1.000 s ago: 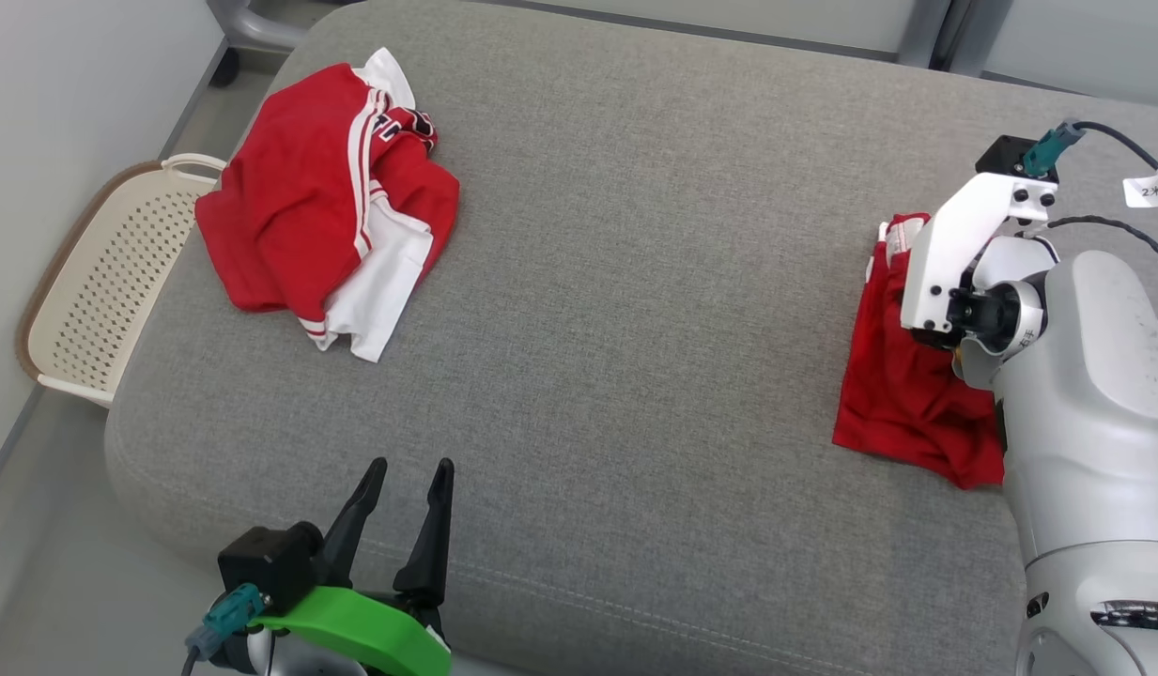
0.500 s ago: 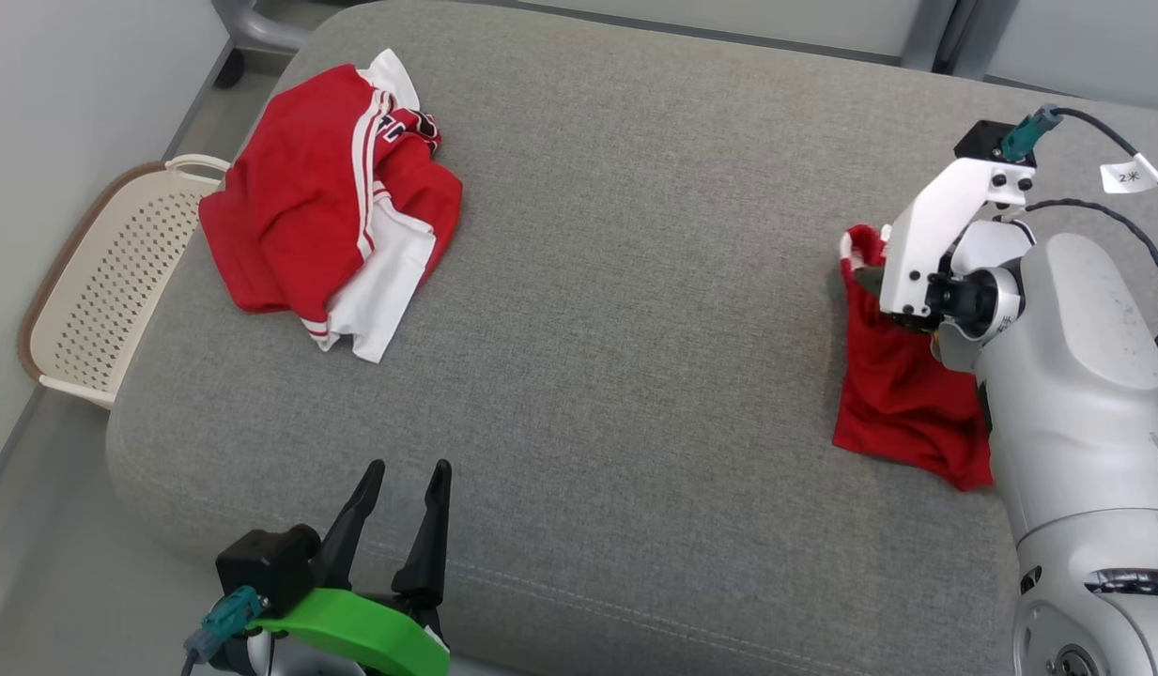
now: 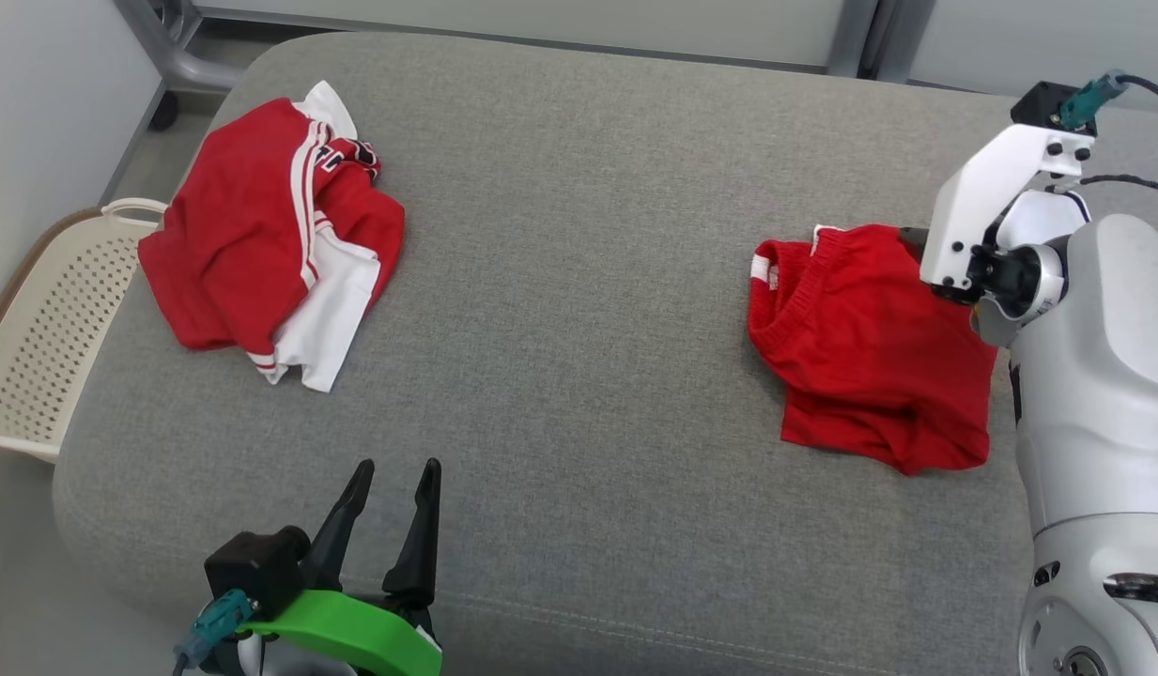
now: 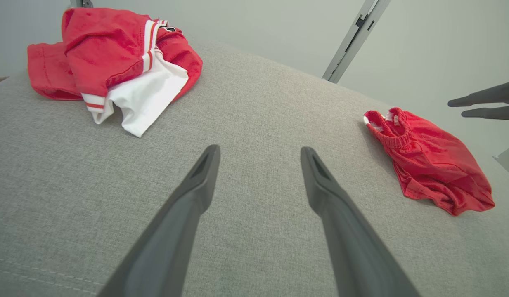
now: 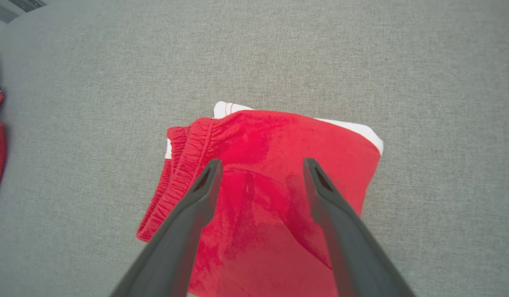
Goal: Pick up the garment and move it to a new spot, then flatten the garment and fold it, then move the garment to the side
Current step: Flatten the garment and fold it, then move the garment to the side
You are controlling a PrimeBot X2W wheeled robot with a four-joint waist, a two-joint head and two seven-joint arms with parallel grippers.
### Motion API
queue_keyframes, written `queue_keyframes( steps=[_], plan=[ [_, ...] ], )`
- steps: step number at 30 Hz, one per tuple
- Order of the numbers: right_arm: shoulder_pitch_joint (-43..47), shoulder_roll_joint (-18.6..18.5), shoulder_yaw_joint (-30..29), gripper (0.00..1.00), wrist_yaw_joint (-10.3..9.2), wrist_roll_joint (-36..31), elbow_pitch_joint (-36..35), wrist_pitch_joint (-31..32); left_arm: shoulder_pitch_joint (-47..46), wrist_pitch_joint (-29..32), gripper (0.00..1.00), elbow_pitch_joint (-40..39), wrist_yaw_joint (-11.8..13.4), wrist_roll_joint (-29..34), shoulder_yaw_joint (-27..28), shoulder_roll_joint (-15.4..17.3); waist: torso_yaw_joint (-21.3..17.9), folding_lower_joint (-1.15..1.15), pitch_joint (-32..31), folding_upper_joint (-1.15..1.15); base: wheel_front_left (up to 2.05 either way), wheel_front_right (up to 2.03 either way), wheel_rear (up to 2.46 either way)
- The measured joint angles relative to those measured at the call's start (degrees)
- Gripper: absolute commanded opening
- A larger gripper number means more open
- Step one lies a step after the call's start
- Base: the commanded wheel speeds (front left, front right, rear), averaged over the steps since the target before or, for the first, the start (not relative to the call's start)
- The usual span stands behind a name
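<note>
The red elastic-waisted shorts are lying crumpled at the right of the grey fabric surface, the right pincer hovering over them, spread wide and grasping nothing. The left pincer is hanging spread and empty near the front edge.

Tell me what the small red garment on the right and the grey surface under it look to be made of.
Small red garment: soft, matte knit fabric, fibre unclear; it creases limply and has a gathered elastic waistband. Grey surface: matte upholstery cloth, seemingly padded; coarse visible weave, stitched seam.
</note>
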Motion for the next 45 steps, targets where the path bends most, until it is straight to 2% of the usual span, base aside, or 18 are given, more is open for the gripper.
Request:
queue_keyframes(
  steps=[7, 17, 38, 39, 40, 42, 43, 45],
  plan=[
    [4.85, -0.04, -3.76, 1.0, 0.0, 2.64, -3.91, 2.32, 0.88, 0.33, 1.0, -1.08, 0.41, -0.08, 0.02, 0.92, -3.39, 0.0, -1.21, 0.0, 0.0, 0.0, 0.0],
    [8.61, -0.04, -4.71, 1.0, -0.01, 4.41, -5.14, 3.41, 0.8, 1.21, 1.0, -1.82, 0.51, -0.05, -0.38, 1.48, -6.69, 0.0, -1.45, 0.0, 0.0, 0.0, 0.0],
    [6.25, 0.0, -8.95, 0.99, -0.01, 4.81, 1.49, -1.18, -1.53, 1.4, 1.0, -1.64, -0.01, 0.12, -1.04, 2.23, -1.97, 0.0, 4.11, 0.0, 0.0, 0.0, 0.0],
    [6.09, 0.0, -9.22, 0.71, -0.01, 4.66, 1.87, -1.37, -1.57, 1.38, 1.0, -1.62, -0.02, 0.12, -1.13, 2.2, -1.73, 0.0, 4.35, 0.0, 0.0, 0.0, 0.0],
    [5.96, -0.01, -9.51, 0.49, -0.01, 4.3, 2.26, -1.56, -1.61, 1.38, 1.0, -1.6, -0.02, 0.12, -1.18, 2.16, -1.51, 0.0, 4.57, 0.0, 0.0, 0.0, 0.0],
    [5.42, -0.04, -10.11, 0.13, -0.01, 3.64, 2.83, -2.07, -1.92, 1.38, 1.0, -1.57, -0.01, 0.2, -1.25, 2.05, -1.1, 0.0, 4.95, 0.0, 0.0, 0.0, 0.0],
    [5.11, -0.05, -10.37, 0.0, -0.01, 3.34, 3.01, -2.15, -2.13, 1.37, 1.0, -1.57, -0.01, 0.21, -1.25, 2.02, -0.92, 0.0, 5.11, 0.0, 0.0, 0.0, 0.0],
    [4.83, -0.11, -10.7, 0.0, -0.01, 2.76, 3.42, -2.6, -2.18, 1.31, 1.0, -1.53, 0.0, 0.21, -1.26, 2.01, -0.63, 0.0, 5.37, 0.0, 0.0, 0.0, 0.0]
  ],
)
